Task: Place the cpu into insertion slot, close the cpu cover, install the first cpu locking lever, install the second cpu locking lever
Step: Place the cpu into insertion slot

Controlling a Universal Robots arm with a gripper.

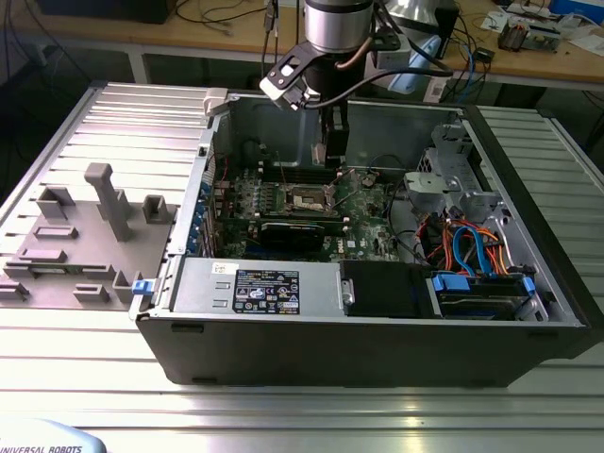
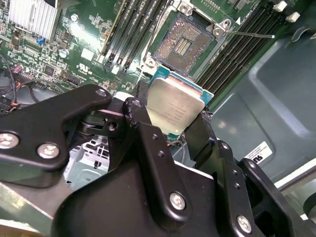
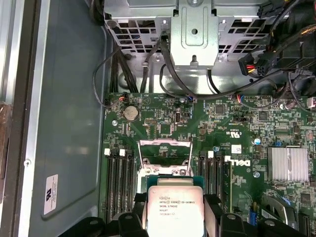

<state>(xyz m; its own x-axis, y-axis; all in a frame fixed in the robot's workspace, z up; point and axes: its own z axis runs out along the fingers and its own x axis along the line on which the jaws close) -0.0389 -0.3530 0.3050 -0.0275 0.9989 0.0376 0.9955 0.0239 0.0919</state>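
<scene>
Small flat square cpu [image 2: 174, 103] w/ silvery-grey metal top is clamped betw. the black gripper [image 2: 173, 118] fingers [image 2: 143, 131], which are closed on two opposite edges, holding it clear of the green circuit board [image 3: 207, 123]. Just beyond the fingertips: square insertion slot [image 2: 183, 45], dark centre, silvery rim, unfilled. Thin silvery cpu cover [image 3: 165, 157] frame is flipped open.

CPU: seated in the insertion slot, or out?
Out: the gripper holds the cpu clear of the insertion slot, whose dark centre lies bare.
</scene>
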